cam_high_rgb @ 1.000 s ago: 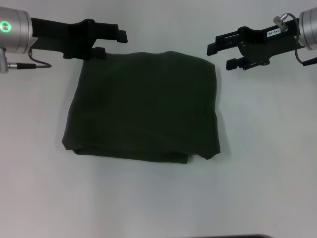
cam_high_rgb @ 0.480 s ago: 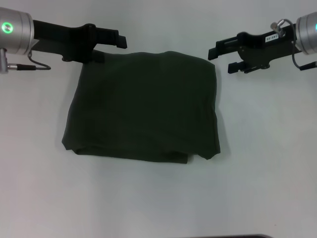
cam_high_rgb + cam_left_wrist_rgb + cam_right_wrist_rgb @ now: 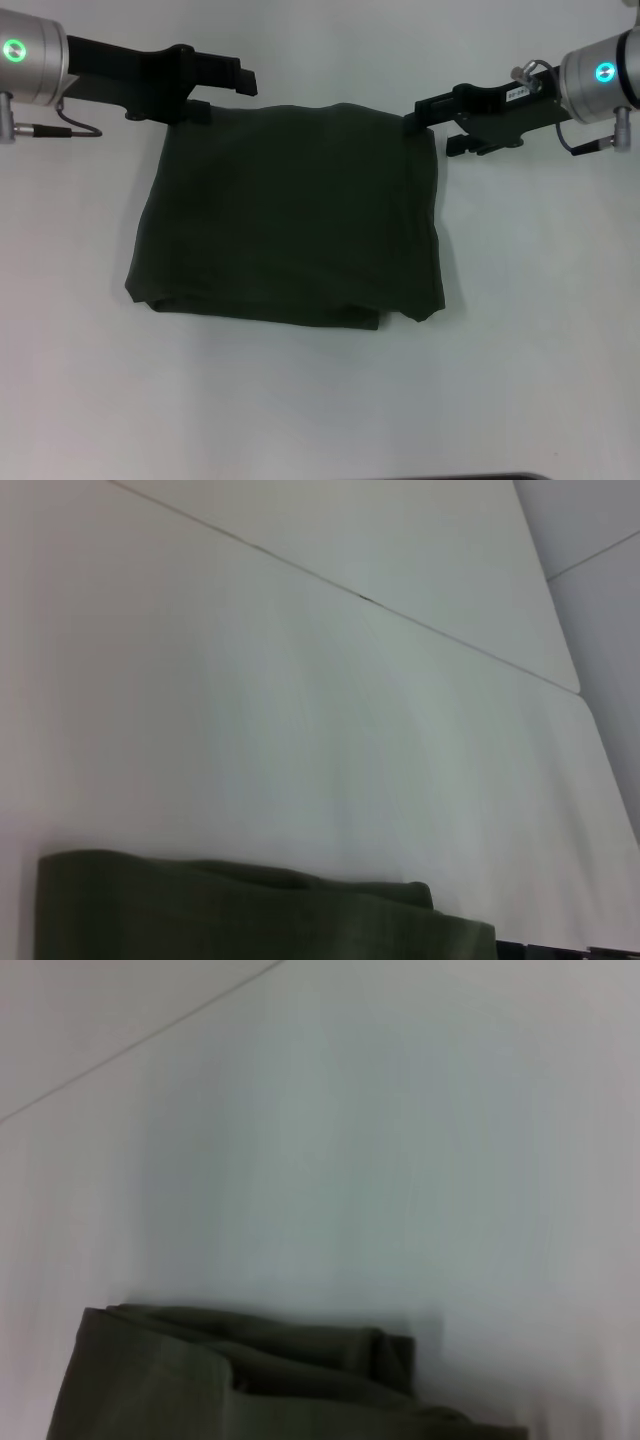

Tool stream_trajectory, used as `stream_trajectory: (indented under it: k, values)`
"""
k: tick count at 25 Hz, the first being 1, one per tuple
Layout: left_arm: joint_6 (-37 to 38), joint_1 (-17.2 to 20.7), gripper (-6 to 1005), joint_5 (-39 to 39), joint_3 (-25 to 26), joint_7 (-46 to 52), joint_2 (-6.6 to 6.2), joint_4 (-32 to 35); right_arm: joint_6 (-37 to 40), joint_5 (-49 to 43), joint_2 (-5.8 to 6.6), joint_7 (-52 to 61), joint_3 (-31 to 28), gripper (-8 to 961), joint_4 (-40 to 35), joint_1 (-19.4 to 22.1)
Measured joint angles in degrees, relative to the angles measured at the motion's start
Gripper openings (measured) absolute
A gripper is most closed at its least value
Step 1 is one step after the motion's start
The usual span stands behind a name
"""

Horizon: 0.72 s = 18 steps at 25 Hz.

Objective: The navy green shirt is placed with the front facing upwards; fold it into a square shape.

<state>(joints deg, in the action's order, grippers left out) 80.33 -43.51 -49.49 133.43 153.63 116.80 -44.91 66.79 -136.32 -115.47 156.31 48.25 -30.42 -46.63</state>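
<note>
White table (image 3: 320, 400), folded navy green shirt (image 3: 290, 220) flat on it

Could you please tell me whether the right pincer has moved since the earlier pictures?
Yes. The right pincer has shifted toward the robot's left, and now reaches the far right corner of the navy green shirt, which has stayed put.

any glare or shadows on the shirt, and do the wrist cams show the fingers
Head view: no glare; the navy green shirt reads as one dark mass, folds barely legible, thin shadow along its near edge. Left wrist view: cloth edge, white table and a sliver of black finger at the bottom right. Right wrist view: only cloth edge and white table, no fingers.
</note>
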Motion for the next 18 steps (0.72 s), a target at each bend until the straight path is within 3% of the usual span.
stream_trajectory:
  k: [14,18]
  values:
    - [-0.42,-0.11,827,0.0,0.06,0.0,-0.08,-0.01,-0.67,2.06,-0.32,0.44,-0.84,801,0.12,0.19]
    - [-0.44,-0.11,827,0.0,0.04,0.0,-0.08,-0.01,-0.05,2.21,-0.09,0.56,-0.86,622,0.11,0.32]
